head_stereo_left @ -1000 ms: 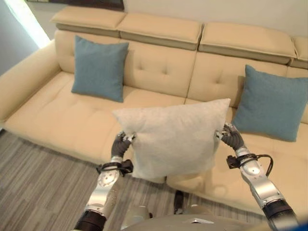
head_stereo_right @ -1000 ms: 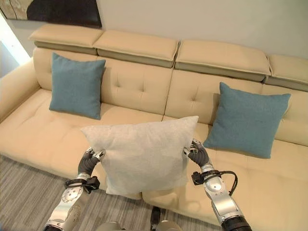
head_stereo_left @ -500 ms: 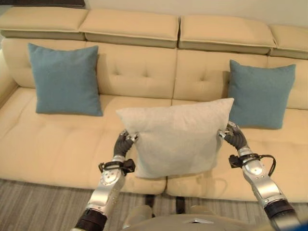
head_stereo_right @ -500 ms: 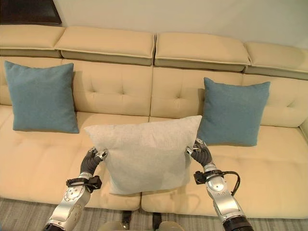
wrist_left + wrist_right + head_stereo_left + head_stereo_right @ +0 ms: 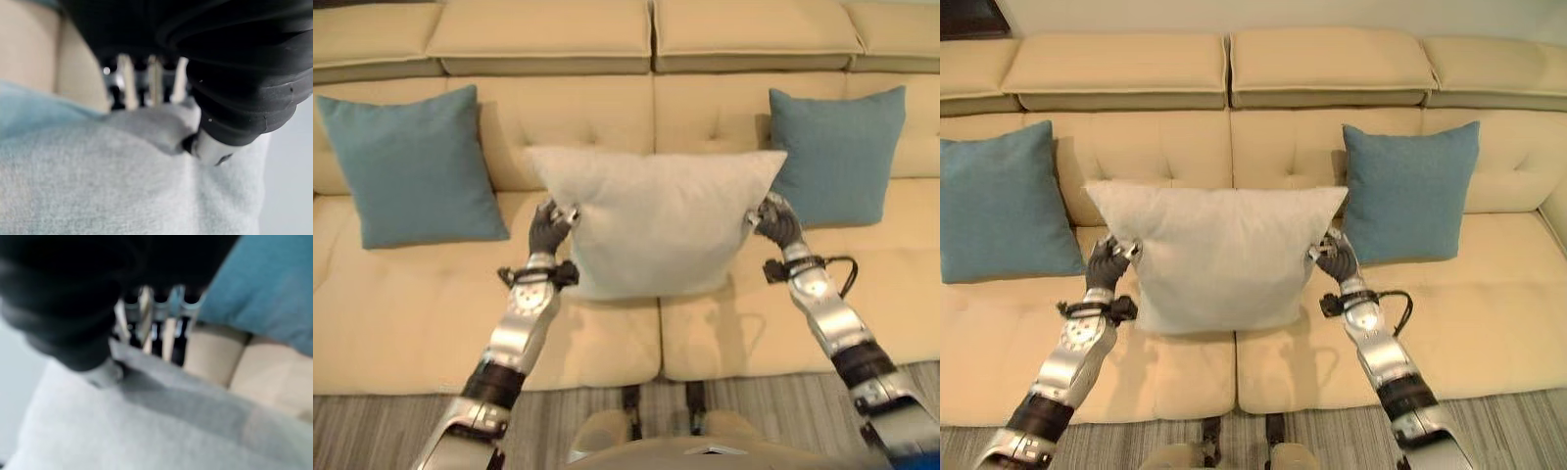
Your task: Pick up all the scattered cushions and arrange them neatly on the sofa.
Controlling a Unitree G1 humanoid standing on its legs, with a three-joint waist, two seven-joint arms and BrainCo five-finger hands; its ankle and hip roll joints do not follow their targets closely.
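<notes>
I hold a white cushion (image 5: 656, 225) upright over the middle of the beige sofa (image 5: 401, 323), its lower edge close to the seat. My left hand (image 5: 548, 227) pinches its left edge and my right hand (image 5: 775, 219) pinches its right edge. In the left wrist view the fingers (image 5: 155, 81) and thumb clamp the white cushion (image 5: 122, 181); the right wrist view shows the same grip on the white cushion (image 5: 146, 426). A blue cushion (image 5: 411, 166) leans on the backrest at the left, and another blue cushion (image 5: 837, 152) leans at the right.
The sofa's backrest (image 5: 1185, 147) and headrests (image 5: 1332, 64) rise behind the cushions. Bare seat (image 5: 1489, 313) lies to the right of my right arm. Grey striped floor (image 5: 391, 431) runs along the sofa's front edge.
The view has shifted closer to the sofa and more square to it. Both hands have carried the white cushion forward and up, so it now hangs in front of the backrest between the blue cushions.
</notes>
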